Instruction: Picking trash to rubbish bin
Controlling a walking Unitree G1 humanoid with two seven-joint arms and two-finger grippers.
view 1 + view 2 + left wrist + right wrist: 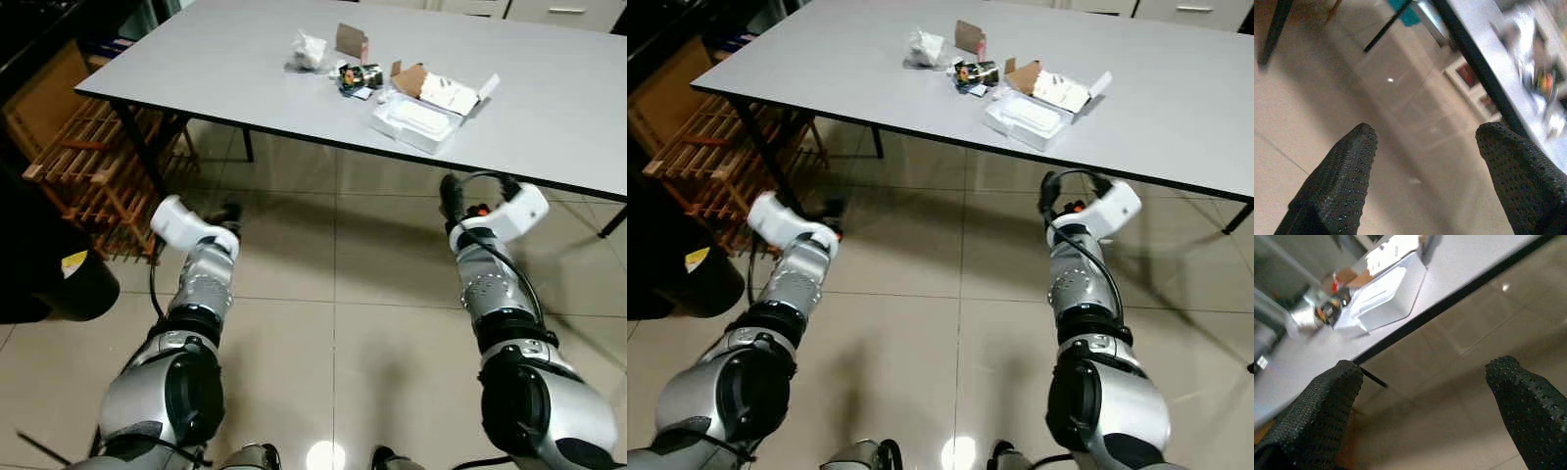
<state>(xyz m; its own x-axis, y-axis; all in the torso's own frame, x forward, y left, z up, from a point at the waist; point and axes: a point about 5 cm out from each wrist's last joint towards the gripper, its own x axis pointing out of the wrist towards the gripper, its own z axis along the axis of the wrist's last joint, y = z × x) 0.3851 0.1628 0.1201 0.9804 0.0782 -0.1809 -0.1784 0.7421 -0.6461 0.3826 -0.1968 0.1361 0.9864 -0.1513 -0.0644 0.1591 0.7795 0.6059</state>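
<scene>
Trash lies on the grey table: a crumpled white wrapper, a small brown carton, a colourful crushed packet, an open cardboard box with white paper and a white foam tray. My right gripper hangs open just in front of the table's front edge, short of the foam tray. My left gripper is at about table height, left of the trash and short of the table edge. In the left wrist view the left gripper is open with nothing between its fingers.
A black bin with a yellow label stands on the floor at my far left. A slatted wooden rack sits beside it under the table's left end. A black table leg is near the left arm. Tiled floor lies ahead.
</scene>
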